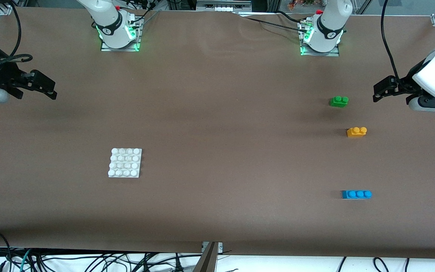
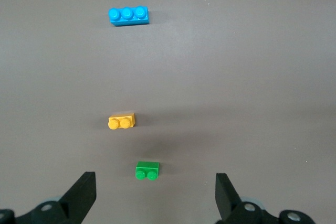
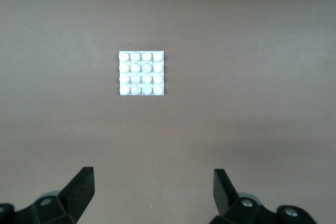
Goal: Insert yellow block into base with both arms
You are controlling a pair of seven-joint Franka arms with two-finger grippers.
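The yellow block (image 1: 357,132) (image 2: 122,121), a small two-stud brick, lies on the brown table toward the left arm's end. The white studded base (image 1: 125,162) (image 3: 141,73) lies flat toward the right arm's end, nearer the front camera than the block. My left gripper (image 1: 379,91) (image 2: 155,186) hangs open and empty in the air at its own end of the table, apart from the block. My right gripper (image 1: 53,90) (image 3: 153,179) hangs open and empty at the other end, well off from the base.
A green two-stud brick (image 1: 339,101) (image 2: 147,170) lies farther from the front camera than the yellow block. A blue three-stud brick (image 1: 356,194) (image 2: 128,14) lies nearer the camera. Both arm bases (image 1: 119,34) (image 1: 321,37) stand along the table's back edge.
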